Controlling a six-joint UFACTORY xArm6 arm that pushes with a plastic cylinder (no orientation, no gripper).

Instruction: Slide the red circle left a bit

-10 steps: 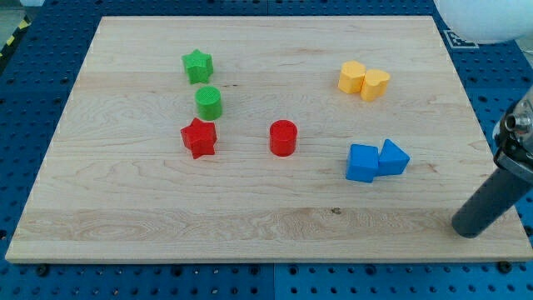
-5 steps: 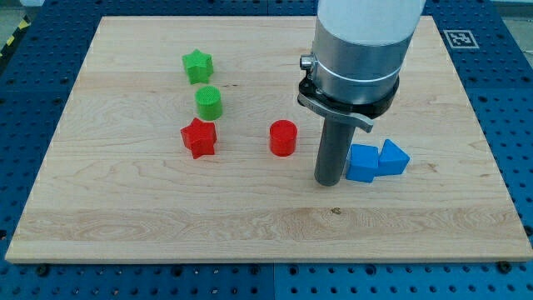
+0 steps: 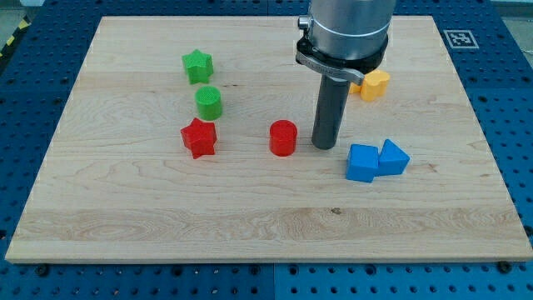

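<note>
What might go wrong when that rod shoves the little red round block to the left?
My tip sits just right of the red circle, seemingly a little lower in view; an off-centre push may send it sliding diagonally. Pushed too far, it could hit the red star on its left.

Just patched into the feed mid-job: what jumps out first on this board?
The big arm coming down from the view's top, its dark rod ending with my tip just right of the red circle, a small gap between them. Left of the circle sits a red star, with a green circle and green star above it. Two blue blocks touch at lower right, and a yellow block peeks from behind the arm.
</note>
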